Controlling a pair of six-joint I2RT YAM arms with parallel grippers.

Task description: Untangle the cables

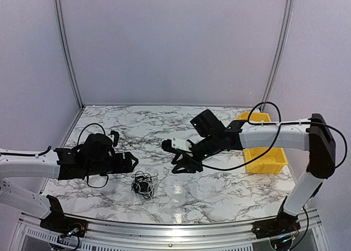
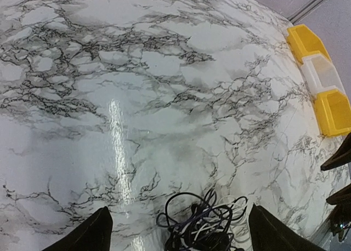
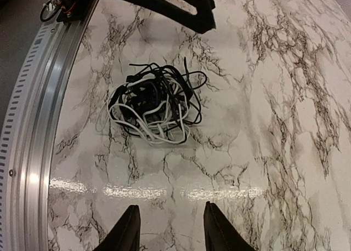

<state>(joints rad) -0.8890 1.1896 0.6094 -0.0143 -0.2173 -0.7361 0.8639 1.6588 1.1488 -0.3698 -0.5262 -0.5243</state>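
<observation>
The cables [image 1: 143, 184] lie in a small tangled heap of thin black wires and a pale one, on the marble table near its front edge. My left gripper [image 1: 131, 162] hovers just left of the heap, open. In the left wrist view the cables [image 2: 204, 224] sit between and just beyond the widely spread left gripper [image 2: 179, 207]. My right gripper [image 1: 181, 164] hangs to the upper right of the heap. In the right wrist view the cables [image 3: 153, 103] lie well ahead of the right gripper [image 3: 171, 206], whose jaws stand apart with only bare marble between them.
A yellow bin [image 1: 264, 152] stands at the table's right side, seen too as yellow bins [image 2: 332, 111] with a pale one between. A metal rail [image 3: 33, 152] runs along the front edge. The left gripper's black fingers [image 3: 181, 7] show beyond the heap.
</observation>
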